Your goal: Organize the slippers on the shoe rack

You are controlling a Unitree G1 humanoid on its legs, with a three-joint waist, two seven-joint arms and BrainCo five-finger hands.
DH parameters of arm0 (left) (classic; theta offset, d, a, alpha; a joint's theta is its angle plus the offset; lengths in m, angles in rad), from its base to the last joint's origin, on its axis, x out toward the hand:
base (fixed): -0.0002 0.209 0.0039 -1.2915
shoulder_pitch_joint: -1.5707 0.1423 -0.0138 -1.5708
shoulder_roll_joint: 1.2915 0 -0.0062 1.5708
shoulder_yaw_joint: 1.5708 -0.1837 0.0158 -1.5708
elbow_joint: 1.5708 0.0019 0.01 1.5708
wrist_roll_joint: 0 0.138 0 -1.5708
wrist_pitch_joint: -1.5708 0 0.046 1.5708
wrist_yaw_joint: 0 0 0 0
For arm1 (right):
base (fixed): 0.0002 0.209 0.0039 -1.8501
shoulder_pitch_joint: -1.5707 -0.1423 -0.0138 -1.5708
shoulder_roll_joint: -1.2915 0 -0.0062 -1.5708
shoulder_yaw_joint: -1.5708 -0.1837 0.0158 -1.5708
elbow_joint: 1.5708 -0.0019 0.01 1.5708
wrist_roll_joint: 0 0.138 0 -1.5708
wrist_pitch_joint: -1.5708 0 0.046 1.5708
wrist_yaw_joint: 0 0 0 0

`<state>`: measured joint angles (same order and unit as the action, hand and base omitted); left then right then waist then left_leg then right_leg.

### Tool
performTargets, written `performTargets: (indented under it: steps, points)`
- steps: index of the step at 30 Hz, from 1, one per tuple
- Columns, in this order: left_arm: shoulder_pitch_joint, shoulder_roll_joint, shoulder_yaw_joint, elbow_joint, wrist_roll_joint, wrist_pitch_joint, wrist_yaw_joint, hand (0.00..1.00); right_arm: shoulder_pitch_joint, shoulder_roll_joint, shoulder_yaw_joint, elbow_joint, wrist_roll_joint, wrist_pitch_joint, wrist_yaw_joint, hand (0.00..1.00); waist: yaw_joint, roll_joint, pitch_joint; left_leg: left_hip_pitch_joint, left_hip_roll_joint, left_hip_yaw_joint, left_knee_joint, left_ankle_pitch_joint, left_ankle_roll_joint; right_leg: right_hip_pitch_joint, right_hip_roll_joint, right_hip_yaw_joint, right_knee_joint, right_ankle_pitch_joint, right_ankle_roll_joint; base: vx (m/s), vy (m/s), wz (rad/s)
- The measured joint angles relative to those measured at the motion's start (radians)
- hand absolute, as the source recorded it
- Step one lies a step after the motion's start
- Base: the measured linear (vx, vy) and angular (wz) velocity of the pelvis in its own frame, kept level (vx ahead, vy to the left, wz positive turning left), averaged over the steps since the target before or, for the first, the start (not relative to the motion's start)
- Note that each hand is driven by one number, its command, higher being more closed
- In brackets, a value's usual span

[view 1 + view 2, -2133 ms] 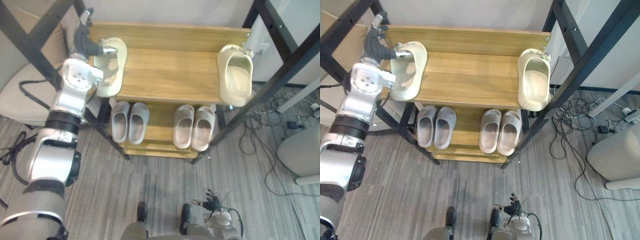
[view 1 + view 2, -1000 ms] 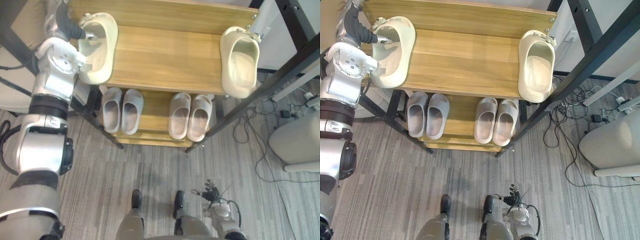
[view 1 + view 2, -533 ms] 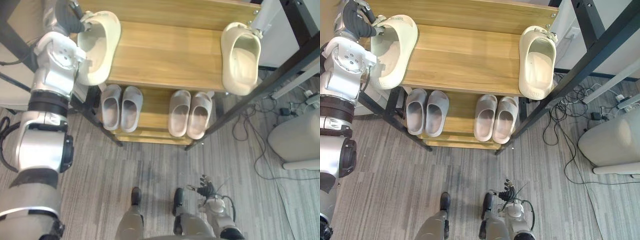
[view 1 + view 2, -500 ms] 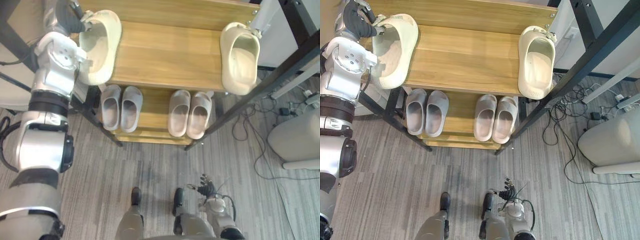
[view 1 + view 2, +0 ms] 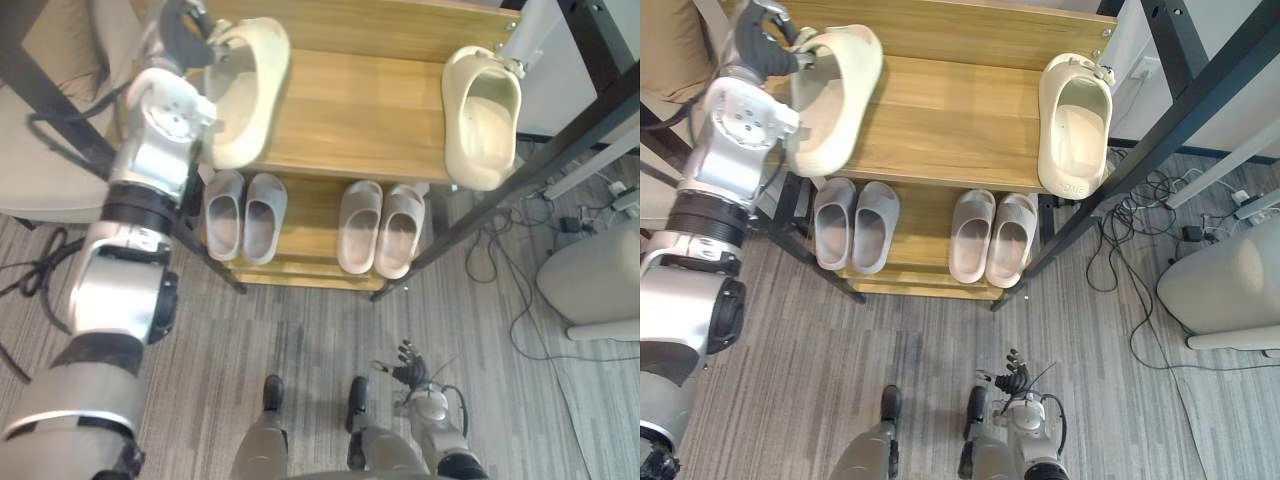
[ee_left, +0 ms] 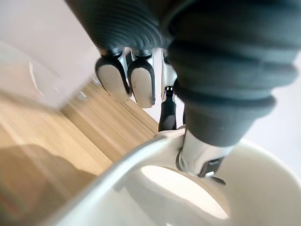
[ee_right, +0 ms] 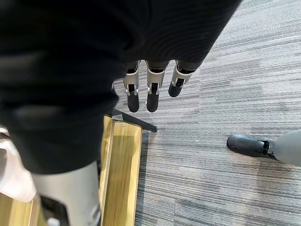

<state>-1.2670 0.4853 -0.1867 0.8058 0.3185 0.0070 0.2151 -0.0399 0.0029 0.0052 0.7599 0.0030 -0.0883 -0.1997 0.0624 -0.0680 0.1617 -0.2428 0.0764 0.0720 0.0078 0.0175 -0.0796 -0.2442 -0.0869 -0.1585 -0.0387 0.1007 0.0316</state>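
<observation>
Cream slipper [image 5: 245, 95], left end of top shelf [image 5: 350, 120], seemingly lifted clear, rim pinched between the left hand [image 5: 190, 30] fingers and thumb; matching slipper [image 5: 482, 115] at right end; right hand [image 7: 151, 87] low, fingers straight; step: transfer; next, set it down parallel beside its match.

Head stereo pair: steep downward view of shoe rack [image 5: 350, 110] and floor [image 5: 940, 330], almost wholly shared. Wrist cameras: left hard against cream slipper [image 6: 117, 197]; right facing floor.

You're looking at cream slippers [image 5: 483, 115] glowing against a honey wood-grain shoe rack [image 5: 350, 110], grey slippers [image 5: 265, 215] below (floor [image 5: 300, 340] showing grey streaks).
</observation>
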Motion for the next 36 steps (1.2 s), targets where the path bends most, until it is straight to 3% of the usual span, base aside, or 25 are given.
performTargets:
  steps: [6,13,34,35,36]
  points:
    - [-0.032,-0.049,-0.031,0.000,-0.048,0.000,0.005,1.00,0.000,-0.002,-0.002,0.001,0.014,0.001,0.000,0.00,-0.006,0.014,0.009,0.007,-0.001,0.004,0.000,0.000,0.000,0.000,0.002,0.011,-0.001,0.003,0.000,0.00,0.003,-0.06]
    - [-0.057,-0.051,-0.032,0.004,-0.066,0.000,0.026,1.00,-0.005,-0.002,-0.005,0.003,0.019,0.001,-0.009,0.00,-0.014,0.025,0.016,0.016,0.000,0.054,-0.005,0.000,0.000,-0.006,0.008,0.058,-0.038,0.036,-0.001,-0.02,0.003,-0.20]
    - [-0.104,-0.080,-0.052,0.052,-0.074,-0.002,0.032,1.00,-0.005,-0.005,-0.037,0.020,0.070,-0.001,-0.037,0.00,-0.051,0.048,0.020,-0.008,-0.016,0.085,-0.023,0.007,0.006,-0.058,-0.001,0.095,-0.040,0.056,0.010,-0.01,0.006,-0.04]
    - [-0.105,-0.082,-0.052,0.052,-0.077,-0.002,0.037,0.00,-0.005,-0.005,-0.037,0.020,0.077,-0.002,-0.037,0.00,-0.051,0.049,0.019,-0.010,-0.017,0.086,-0.023,0.008,0.007,-0.061,-0.002,0.096,-0.040,0.056,0.011,0.00,0.000,0.00]
    - [-0.109,-0.088,-0.052,0.052,-0.080,-0.002,0.040,0.00,-0.005,-0.007,-0.037,0.020,0.078,-0.003,-0.037,0.00,-0.051,0.050,0.019,-0.015,-0.018,0.086,-0.023,0.009,0.009,-0.065,-0.003,0.097,-0.040,0.058,0.011,0.00,0.000,0.00]
